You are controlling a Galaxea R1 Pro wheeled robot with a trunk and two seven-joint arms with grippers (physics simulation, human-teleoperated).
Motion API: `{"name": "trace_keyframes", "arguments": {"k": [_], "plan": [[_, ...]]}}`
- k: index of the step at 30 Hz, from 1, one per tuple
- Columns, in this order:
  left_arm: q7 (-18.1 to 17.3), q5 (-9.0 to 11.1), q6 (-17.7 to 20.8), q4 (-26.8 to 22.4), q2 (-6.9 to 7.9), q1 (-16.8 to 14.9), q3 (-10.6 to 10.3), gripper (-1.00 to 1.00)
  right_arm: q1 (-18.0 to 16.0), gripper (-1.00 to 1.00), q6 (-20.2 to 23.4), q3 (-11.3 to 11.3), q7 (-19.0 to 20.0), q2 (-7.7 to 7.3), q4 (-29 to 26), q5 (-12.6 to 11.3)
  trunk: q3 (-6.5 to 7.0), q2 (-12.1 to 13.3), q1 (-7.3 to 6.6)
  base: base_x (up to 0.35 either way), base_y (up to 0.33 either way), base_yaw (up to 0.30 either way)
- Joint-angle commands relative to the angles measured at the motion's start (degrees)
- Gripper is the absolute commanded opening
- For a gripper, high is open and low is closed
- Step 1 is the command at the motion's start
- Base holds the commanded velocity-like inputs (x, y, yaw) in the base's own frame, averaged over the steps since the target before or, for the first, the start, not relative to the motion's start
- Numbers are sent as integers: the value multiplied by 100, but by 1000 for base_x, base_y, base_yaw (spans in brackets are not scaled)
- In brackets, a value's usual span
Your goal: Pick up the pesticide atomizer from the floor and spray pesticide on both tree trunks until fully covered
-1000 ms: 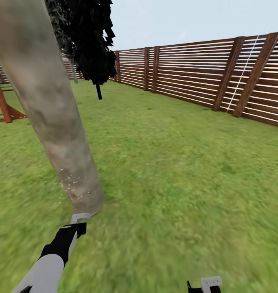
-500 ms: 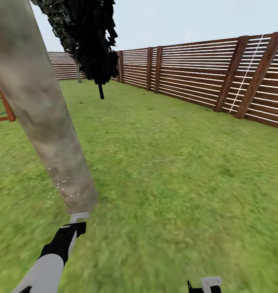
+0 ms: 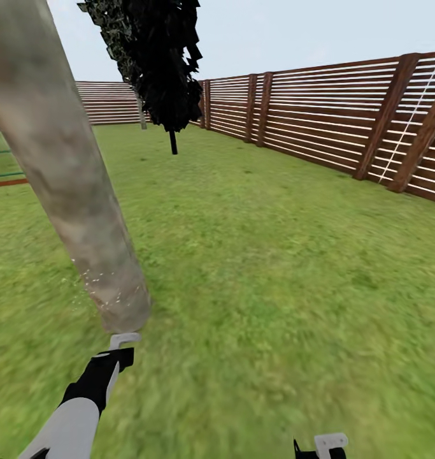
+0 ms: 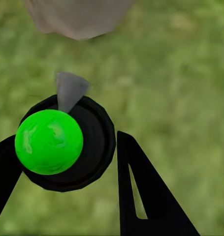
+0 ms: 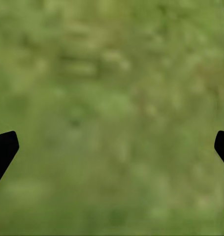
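Head view: grass lawn (image 3: 274, 268) wide, slatted wooden fence (image 3: 319, 121) from 12 to 3 o'clock, dark bushy tree (image 3: 156, 57) at 12. Thick pale tree trunk (image 3: 71, 185) at 10 o'clock, white specks near base. Left gripper (image 3: 125, 340) just under trunk base. Left wrist view adds: fingers (image 4: 141, 196) clamped around pesticide atomizer (image 4: 67, 142), green ball on black body, grey nozzle toward trunk. Right wrist view: right gripper (image 5: 112, 147) spread wide over grass, holding nothing.

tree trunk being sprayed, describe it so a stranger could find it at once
On the fenced lawn, look just ahead of the left hand. The tree trunk is a thick, pale grey-brown, mottled column, with white flecks near its base, unlike the thin dark stem of the bushy tree behind.
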Motion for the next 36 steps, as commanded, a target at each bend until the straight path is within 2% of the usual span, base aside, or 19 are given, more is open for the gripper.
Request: {"name": "trace_keyframes", "arguments": {"k": [1,13,15,16,19,33,36], "plan": [[-18,-36,21,-12,-9,-6,35,-100,-3,100,-19,-28,-23,3,12,61,-5,-2,1,233,-195,269],[-4,-25,3,30,-17,-6,44,-100,-3,100,-2,-19,-8,40,67,61,-5,-2,1,241,-176,29],[-1,298,-196,56,-18,2,38,-100,-3,100,-1,-26,-2,30,59,60,-5,-2,1,54,-42,0],[-1,399,-270,59,-15,20,37,-100,-3,100,0,-27,1,25,54,65,-5,-2,1,16,-13,0],[-1,491,-340,58,-12,85,19,-100,-3,100,-8,-22,-8,12,50,69,-5,-2,1,5,-4,113],[1,493,-355,-28,-31,90,-20,-100,-3,100,-10,-28,-23,12,45,63,-5,-2,1,0,0,273],[-17,494,-289,-48,-149,-33,-45,-100,-3,100,-10,-28,-23,26,60,51,-5,-2,1,0,0,278]]}}
